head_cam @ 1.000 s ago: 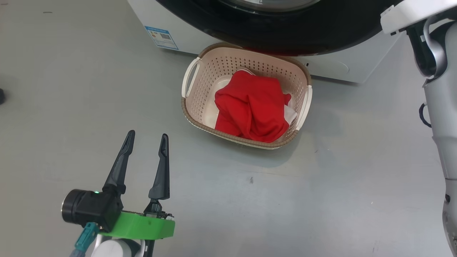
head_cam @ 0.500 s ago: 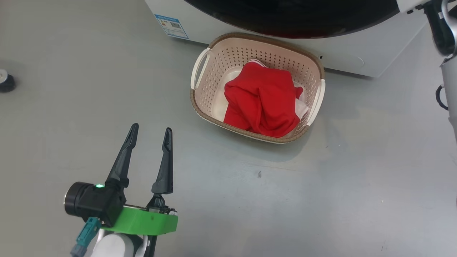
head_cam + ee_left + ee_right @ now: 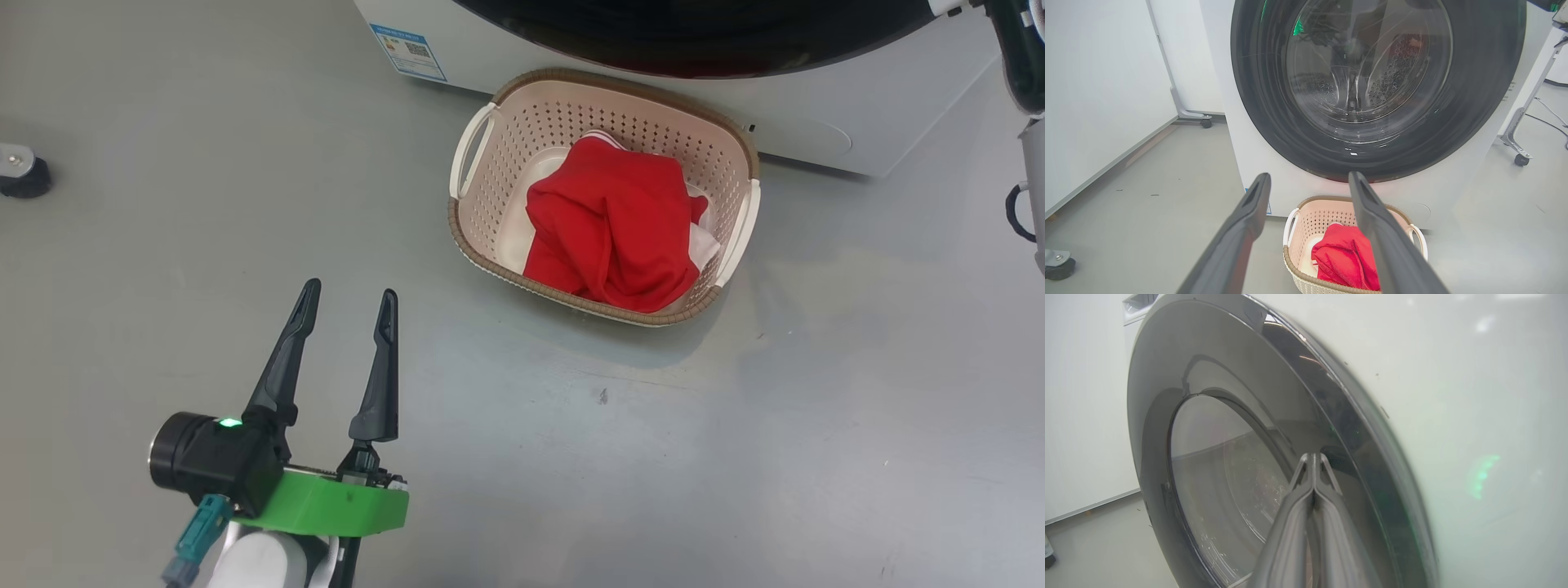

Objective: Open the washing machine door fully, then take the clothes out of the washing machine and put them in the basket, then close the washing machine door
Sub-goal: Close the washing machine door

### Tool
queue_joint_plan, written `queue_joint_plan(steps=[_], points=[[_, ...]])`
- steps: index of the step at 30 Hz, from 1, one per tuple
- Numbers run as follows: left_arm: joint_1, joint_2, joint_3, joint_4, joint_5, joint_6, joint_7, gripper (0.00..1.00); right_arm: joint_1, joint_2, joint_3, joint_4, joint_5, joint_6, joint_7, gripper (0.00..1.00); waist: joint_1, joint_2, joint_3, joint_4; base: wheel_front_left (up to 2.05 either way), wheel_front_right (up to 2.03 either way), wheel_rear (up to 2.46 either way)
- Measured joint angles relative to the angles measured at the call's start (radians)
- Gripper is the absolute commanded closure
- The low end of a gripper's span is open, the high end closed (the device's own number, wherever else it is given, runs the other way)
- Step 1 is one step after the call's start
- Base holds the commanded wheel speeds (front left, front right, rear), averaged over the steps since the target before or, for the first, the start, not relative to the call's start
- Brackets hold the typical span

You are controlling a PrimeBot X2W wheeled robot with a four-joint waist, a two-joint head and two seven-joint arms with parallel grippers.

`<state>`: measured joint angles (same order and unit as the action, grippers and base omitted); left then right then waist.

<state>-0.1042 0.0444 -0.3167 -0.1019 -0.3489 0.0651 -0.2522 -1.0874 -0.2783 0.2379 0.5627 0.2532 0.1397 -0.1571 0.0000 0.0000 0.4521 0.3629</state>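
Clothes (image 3: 616, 224) are found in the basket (image 3: 571, 122), which is set on the floor just before the washing machine (image 3: 1237, 163). The washing machine door (image 3: 1372, 73) is seen flush with the front; latching cannot be confirmed. Right claw (image 3: 1312, 457) is pressed together at the door's rim; left claw (image 3: 349, 291) is held apart, empty.

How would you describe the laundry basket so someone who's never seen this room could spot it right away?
Find the big white washing machine with its round black door. On the grey floor at its foot sits the basket: cream, perforated, brown-rimmed, and the one thing there holding red clothes.
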Motion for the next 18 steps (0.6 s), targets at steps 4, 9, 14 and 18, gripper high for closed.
queue_joint_plan(steps=[4,9,14,18], points=[[-0.001,-0.001,0.014,0.003,0.000,0.000,0.000,0.00,0.000,0.022,0.001,0.027,0.017,-0.002,-0.029,1.00,0.0000,0.0001,-0.005,-0.005,0.00,0.00,0.00],[-0.003,-0.001,0.018,0.008,0.006,0.000,0.000,0.00,0.011,0.042,0.013,0.036,0.040,-0.009,-0.054,1.00,0.0000,0.0000,-0.018,-0.020,0.00,0.00,0.00],[-0.003,-0.001,0.027,0.012,0.016,0.000,0.000,0.00,0.055,0.066,0.040,0.026,0.056,-0.009,-0.079,1.00,0.0000,0.0000,-0.032,-0.040,0.00,0.00,0.00],[-0.004,-0.001,0.034,0.012,0.026,0.000,0.000,0.00,0.114,0.081,0.052,0.009,0.065,-0.009,-0.086,1.00,0.0000,0.0000,-0.046,-0.059,0.00,0.00,0.00]])
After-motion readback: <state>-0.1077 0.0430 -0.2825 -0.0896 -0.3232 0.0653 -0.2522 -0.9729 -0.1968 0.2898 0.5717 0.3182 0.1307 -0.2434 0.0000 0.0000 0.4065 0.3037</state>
